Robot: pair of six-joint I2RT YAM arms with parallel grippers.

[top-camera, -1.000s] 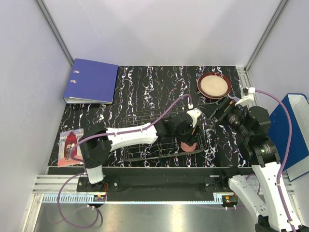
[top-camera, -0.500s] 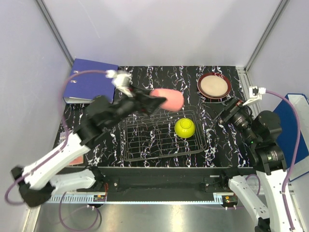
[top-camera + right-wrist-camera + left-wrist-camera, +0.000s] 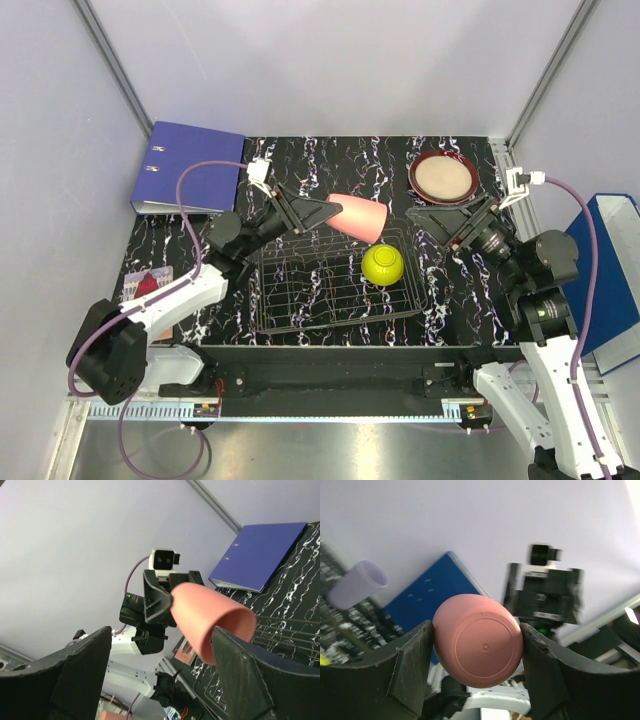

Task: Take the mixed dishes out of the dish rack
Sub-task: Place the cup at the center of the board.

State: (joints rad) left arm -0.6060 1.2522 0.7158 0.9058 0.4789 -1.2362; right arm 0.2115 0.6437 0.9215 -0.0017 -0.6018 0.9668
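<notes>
My left gripper (image 3: pixel 318 213) is shut on the base of the smaller pink cup (image 3: pixel 358 216). It holds the cup level in the air over the far edge of the dish rack (image 3: pixel 300 300), mouth toward the right arm. In the left wrist view the cup's round bottom (image 3: pixel 477 647) fills the gap between both fingers. My right gripper (image 3: pixel 436 228) stands open just right of the cup's mouth, with nothing between its fingers; the cup (image 3: pixel 210 620) shows ahead of it. A yellow-green bowl (image 3: pixel 382 264) sits upside down in the rack. The dark-red-rimmed plate (image 3: pixel 442 177) lies on the table at the back right. A lavender cup (image 3: pixel 355 585) shows in the left wrist view.
A blue binder (image 3: pixel 190 167) lies at the back left of the marbled table. A blue box (image 3: pixel 605 270) stands beyond the table's right edge. A red-and-white booklet (image 3: pixel 145 298) lies at the front left. Grey walls close in the back and sides.
The left arm lifted the pink cup out of the rack, uncovering the bowl, and turned it toward the right arm. The right gripper swung left to face the cup.
</notes>
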